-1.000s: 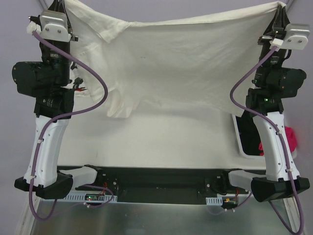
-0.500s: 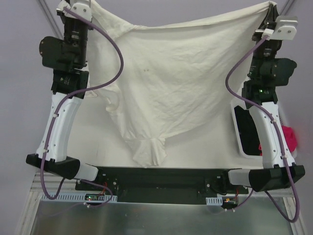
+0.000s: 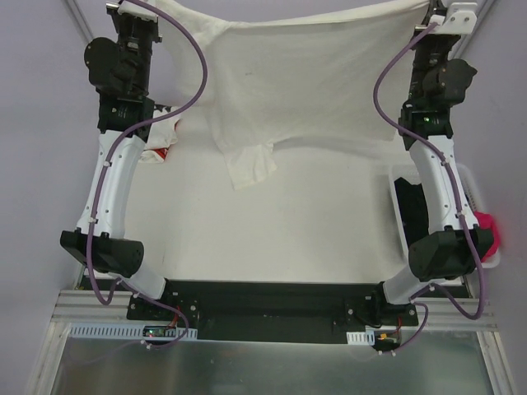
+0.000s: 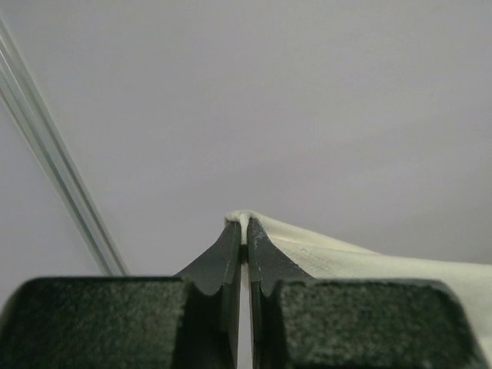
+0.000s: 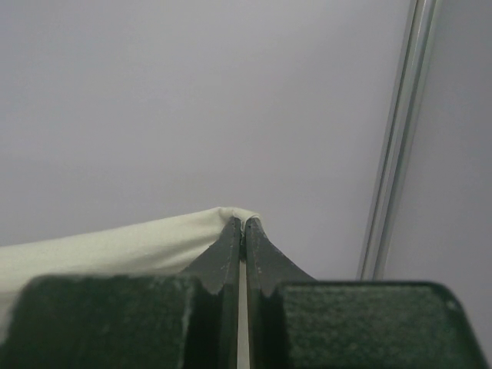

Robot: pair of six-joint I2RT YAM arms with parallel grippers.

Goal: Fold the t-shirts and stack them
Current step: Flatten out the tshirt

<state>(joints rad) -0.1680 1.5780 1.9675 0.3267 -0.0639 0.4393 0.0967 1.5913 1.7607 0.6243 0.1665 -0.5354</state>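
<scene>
Top external view: the white table fills the middle, and above its far half the cream-white t-shirt is stretched out wide in the air, held by its two upper corners, with a bunched sleeve hanging off its lower edge toward the tabletop. Both the left arm and the right arm reach up and away, one to each corner. A white basket stands at the table's right edge beside the right arm, pink cloth showing at its far side. The star-print t-shirt lies crumpled on the table, partly hidden by the left arm. In the wrist views the left gripper and right gripper each have their jaws pressed together on a pinch of cream fabric.
</scene>
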